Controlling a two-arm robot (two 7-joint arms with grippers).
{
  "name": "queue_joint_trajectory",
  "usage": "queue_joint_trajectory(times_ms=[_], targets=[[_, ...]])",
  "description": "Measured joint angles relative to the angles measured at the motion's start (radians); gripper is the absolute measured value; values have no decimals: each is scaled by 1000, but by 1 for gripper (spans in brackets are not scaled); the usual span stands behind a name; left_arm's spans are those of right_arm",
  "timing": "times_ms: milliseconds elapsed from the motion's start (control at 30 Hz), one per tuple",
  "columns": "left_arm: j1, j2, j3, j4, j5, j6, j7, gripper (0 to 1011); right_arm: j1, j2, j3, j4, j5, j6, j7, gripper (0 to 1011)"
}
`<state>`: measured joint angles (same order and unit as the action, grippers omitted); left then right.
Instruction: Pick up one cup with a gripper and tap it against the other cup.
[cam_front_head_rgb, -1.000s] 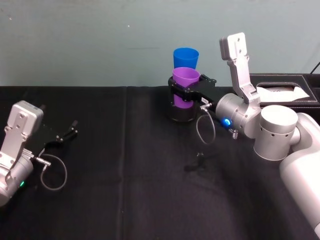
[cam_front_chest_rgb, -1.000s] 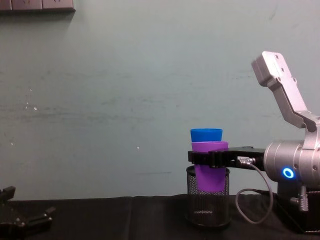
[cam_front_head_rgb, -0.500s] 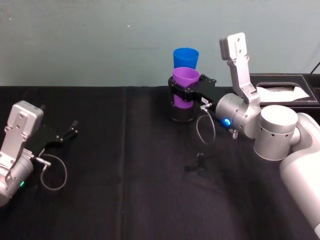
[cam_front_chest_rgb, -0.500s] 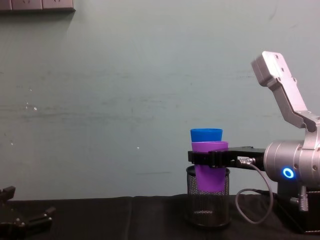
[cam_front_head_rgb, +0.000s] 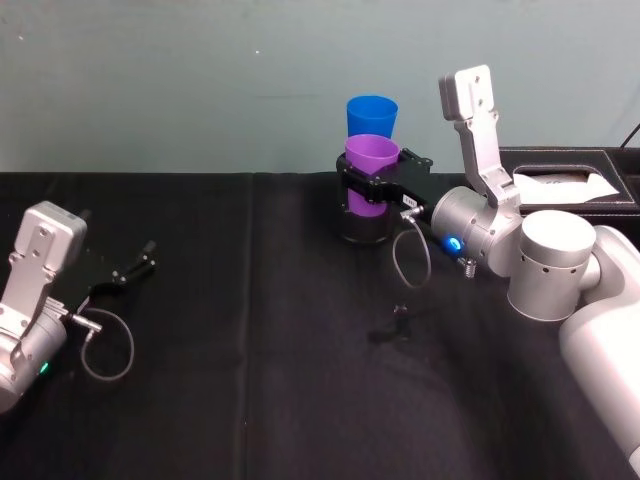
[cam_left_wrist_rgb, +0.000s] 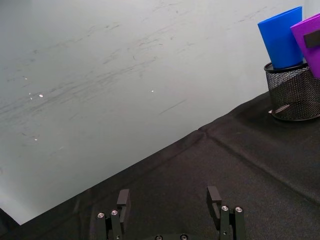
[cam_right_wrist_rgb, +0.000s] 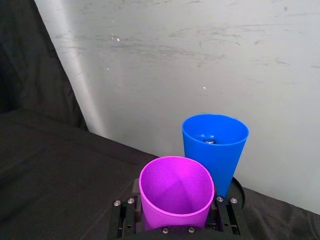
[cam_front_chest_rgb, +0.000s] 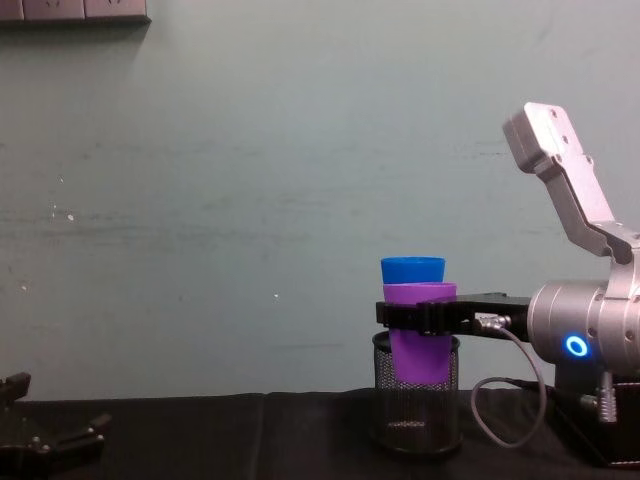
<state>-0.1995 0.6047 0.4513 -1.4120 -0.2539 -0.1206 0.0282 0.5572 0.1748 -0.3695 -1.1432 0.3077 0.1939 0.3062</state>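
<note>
The purple cup (cam_front_head_rgb: 371, 160) was held upright above the worktop (cam_front_head_rgb: 250, 390) by the right gripper (cam_front_head_rgb: 372, 186), its fingers pressed against the cup's sides below the rim, near the middle of the far edge. The blue cup (cam_front_head_rgb: 371, 115) was seen standing in the black mesh pen holder (cam_front_chest_rgb: 415, 415) just behind it, its rim slightly higher; whether the two touched could not be told. The left gripper (cam_front_head_rgb: 133, 268) was parked low by the worktop's left edge, fingers spread apart

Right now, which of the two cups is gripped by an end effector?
The purple cup: the right end effector clamps it, while the blue cup behind is ungripped.
</note>
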Motion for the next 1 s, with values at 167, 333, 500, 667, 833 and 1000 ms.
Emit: queue_joint_trajectory(times_ms=[167, 333, 500, 667, 833, 1000], targets=[[0, 0, 0, 0, 0, 0, 0, 1000, 0, 0, 0, 0, 0, 0, 0, 723], [0, 0, 0, 0, 0, 0, 0, 1000, 0, 0, 0, 0, 0, 0, 0, 723], [0, 0, 0, 0, 0, 0, 0, 1000, 0, 0, 0, 0, 0, 0, 0, 723], [0, 0, 0, 0, 0, 0, 0, 1000, 0, 0, 0, 0, 0, 0, 0, 723], [0, 0, 0, 0, 0, 0, 0, 1000, 0, 0, 0, 0, 0, 0, 0, 723], [0, 0, 0, 0, 0, 0, 0, 1000, 0, 0, 0, 0, 0, 0, 0, 723]])
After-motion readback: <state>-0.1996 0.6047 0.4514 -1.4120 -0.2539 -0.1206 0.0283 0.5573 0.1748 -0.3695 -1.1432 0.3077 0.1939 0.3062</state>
